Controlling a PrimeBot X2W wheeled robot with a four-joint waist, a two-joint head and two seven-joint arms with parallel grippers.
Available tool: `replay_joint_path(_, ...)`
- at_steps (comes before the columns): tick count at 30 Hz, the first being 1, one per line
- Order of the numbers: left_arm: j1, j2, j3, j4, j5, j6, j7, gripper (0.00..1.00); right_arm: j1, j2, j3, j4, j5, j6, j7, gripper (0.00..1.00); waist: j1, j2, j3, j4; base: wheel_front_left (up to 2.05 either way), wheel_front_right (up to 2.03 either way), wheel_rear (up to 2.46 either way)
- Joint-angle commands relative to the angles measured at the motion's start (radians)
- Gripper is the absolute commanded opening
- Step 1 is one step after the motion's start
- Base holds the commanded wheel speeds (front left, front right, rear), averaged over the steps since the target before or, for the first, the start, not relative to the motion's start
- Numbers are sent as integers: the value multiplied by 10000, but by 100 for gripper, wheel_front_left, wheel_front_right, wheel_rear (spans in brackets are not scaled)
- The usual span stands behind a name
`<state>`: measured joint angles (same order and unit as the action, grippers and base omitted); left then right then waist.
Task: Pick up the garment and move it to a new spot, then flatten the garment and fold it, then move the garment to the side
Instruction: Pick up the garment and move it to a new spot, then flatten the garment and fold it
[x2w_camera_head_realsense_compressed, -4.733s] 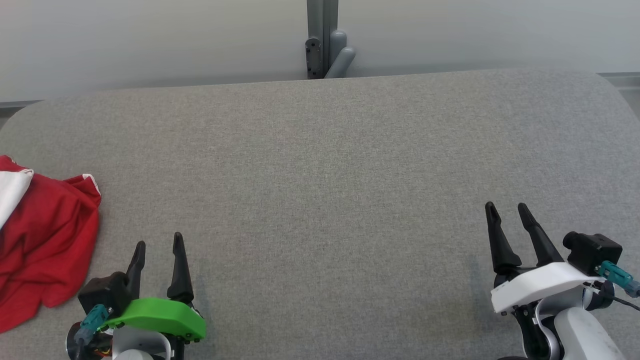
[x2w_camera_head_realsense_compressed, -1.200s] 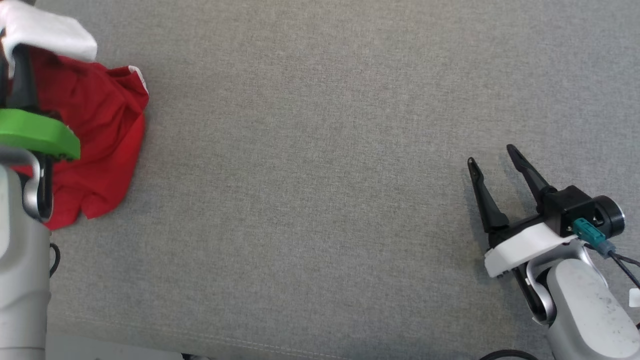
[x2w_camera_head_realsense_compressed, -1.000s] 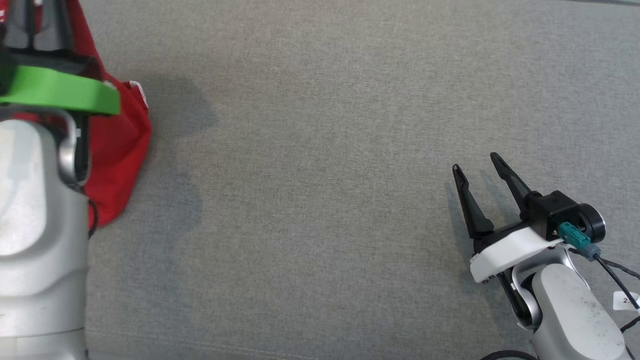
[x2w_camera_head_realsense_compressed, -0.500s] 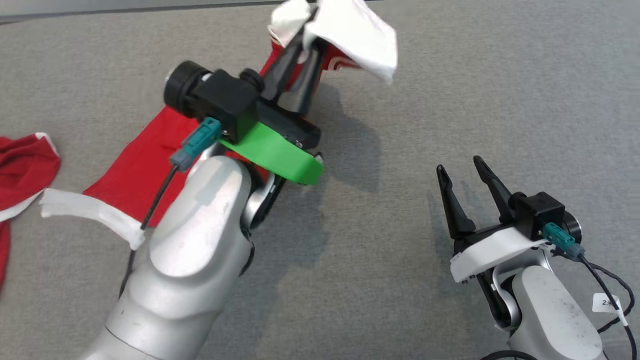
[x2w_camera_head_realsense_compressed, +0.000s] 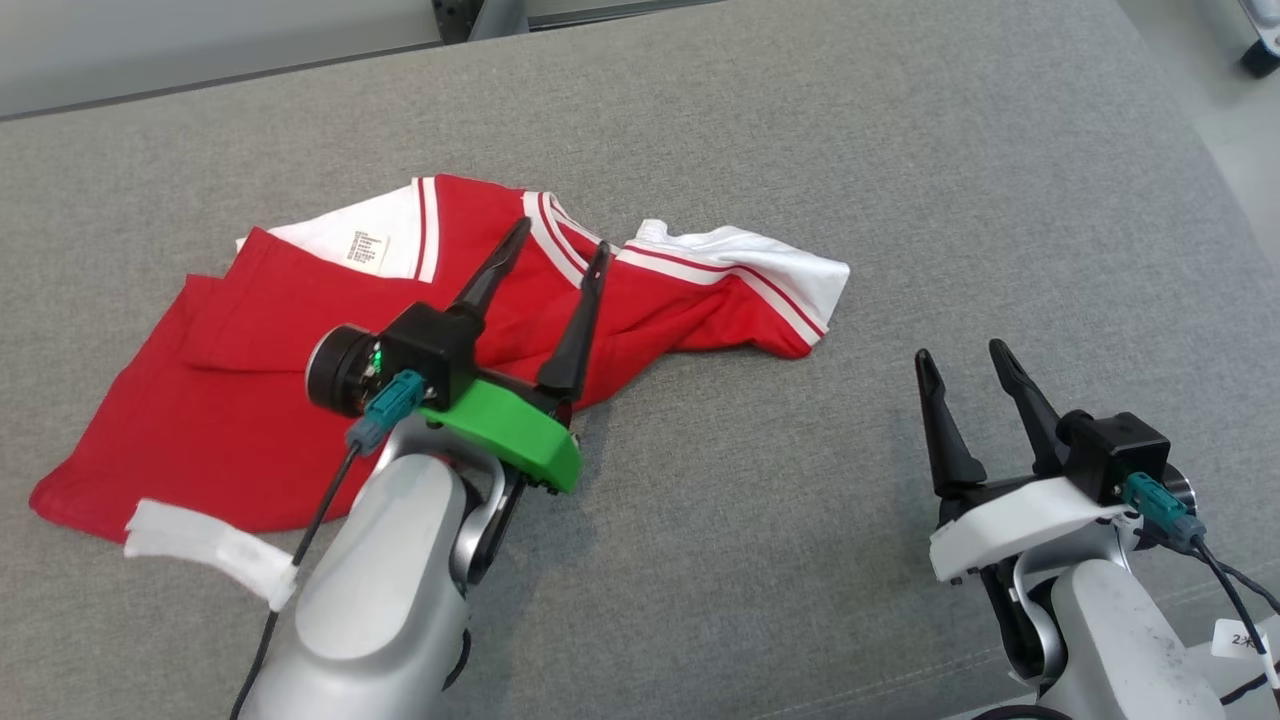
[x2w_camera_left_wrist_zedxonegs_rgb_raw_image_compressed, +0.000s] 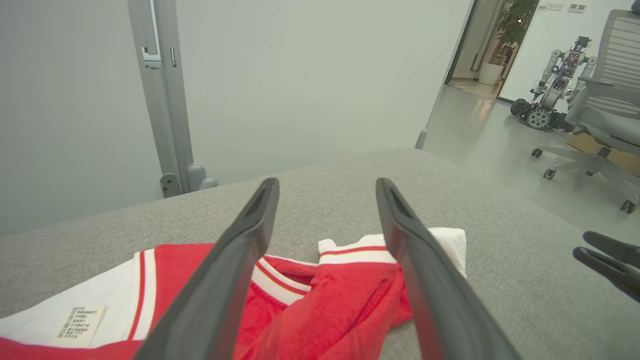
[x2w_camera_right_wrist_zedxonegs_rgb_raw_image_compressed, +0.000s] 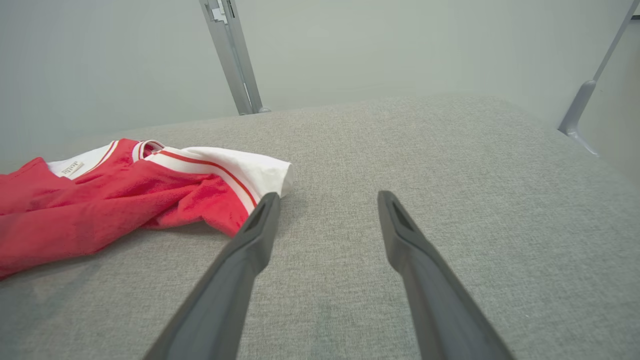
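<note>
Step beginning: flattening. Hovering left pincer (x2w_camera_head_realsense_compressed: 562, 235), prongs apart, over rumpled red shirt (x2w_camera_head_realsense_compressed: 150, 420) at ten o'clock on worktop (x2w_camera_head_realsense_compressed: 900, 150); right pincer (x2w_camera_head_realsense_compressed: 960, 350) apart at four o'clock. Likely needing sleeve (x2w_camera_head_realsense_compressed: 760, 255) pulled outward.

Beyond the grey fabric table (x2w_camera_head_realsense_compressed: 900, 150) stand a metal post (x2w_camera_left_wrist_zedxonegs_rgb_raw_image_compressed: 160, 100) and an office chair (x2w_camera_left_wrist_zedxonegs_rgb_raw_image_compressed: 610, 125)

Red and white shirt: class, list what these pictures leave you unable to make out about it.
- Print on the care label: too small to read in the head and left wrist views.
- Middle of the shirt, head view: hidden behind the left gripper and its arm.
- Its near part, left wrist view: cut off by the bottom edge.
- Its far side, right wrist view: cut off by the left edge.
</note>
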<state>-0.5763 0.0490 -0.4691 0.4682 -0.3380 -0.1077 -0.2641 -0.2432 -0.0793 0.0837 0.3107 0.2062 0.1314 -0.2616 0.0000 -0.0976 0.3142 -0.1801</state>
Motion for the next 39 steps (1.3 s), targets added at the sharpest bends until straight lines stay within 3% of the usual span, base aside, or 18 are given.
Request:
replay_joint_path(1,453,42,408,-78,245,71,-7,100,178,-6,-46,-52,-85,-13,-17,100,0,2,-343,336,0,0,0)
replay_joint_path(12,3365,138,3892,-1032,1368,335,-7,100,618,121,-18,-89,-144,-13,-17,100,0,2,-1376,910,0,0,0)
replay_joint_path(19,5237,54,5222,-1707,1543,394,-7,100,984,169,109,-31,-104,-14,-19,100,0,2,-1783,963,0,0,0)
replay_joint_path(24,5919,24,5137,-1966,1218,504,-6,100,1163,127,99,-2,-74,-14,-19,100,0,2,-1699,1130,0,0,0)
replay_joint_path(30,5621,25,4689,-2034,1097,574,-7,100,1002,17,126,-8,-32,-14,-17,100,0,2,-1434,1476,0,0,0)
replay_joint_path(39,5006,27,3540,-2225,722,727,-7,100,-1486,-931,1503,211,365,-12,-19,100,0,2,-366,2937,0,0,0)
